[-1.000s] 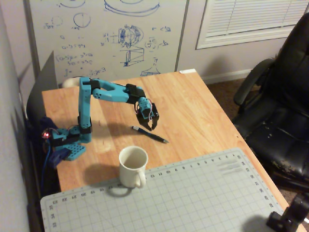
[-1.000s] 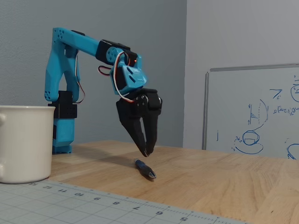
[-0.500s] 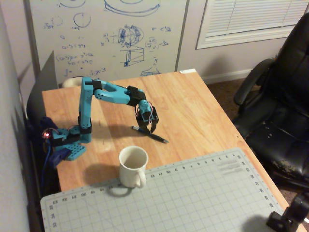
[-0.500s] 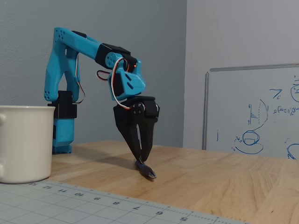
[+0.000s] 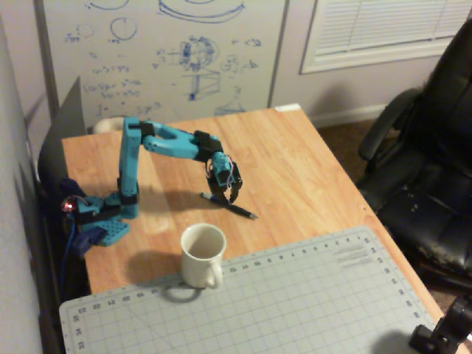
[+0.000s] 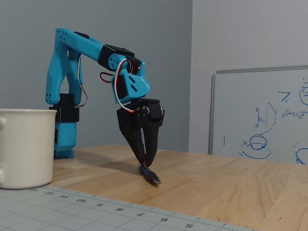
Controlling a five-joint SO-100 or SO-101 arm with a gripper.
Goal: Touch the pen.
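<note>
- The pen (image 5: 229,206) lies flat on the wooden surface (image 5: 295,169), about in the middle of it, between the arm's base and the right edge as the overhead view shows it.
- In the overhead view the pen runs at a slant, one end towards the arm and the other end towards the grey cutting mat (image 5: 295,295).
- In the fixed view the pen (image 6: 150,175) points towards the camera, and a blue part shows near the end that is under the claw.
- The claw (image 6: 146,165) points down, and its black tips come together right at the far end of the pen; they seem to touch it.
- The two fingers (image 6: 137,139) are pressed close with no clear gap between them, so the claw looks clenched. The pen lies below the tips, not between them.
- In the overhead view the claw (image 5: 222,198) stands over the end of the pen that is nearer to the arm.
- The blue arm (image 5: 158,140) stands near the left edge of the surface in the overhead view, and it reaches out and bends down to the pen.
- A white mug (image 5: 203,254) stands upright at the front of the surface, at the edge of the cutting mat, and it is apart from the pen.
- In the fixed view the mug (image 6: 25,147) is at the left, near the camera.
- A whiteboard (image 5: 162,51) with blue drawings stands behind the surface.
- A black office chair (image 5: 428,169) stands beside the right edge of the surface.
</note>
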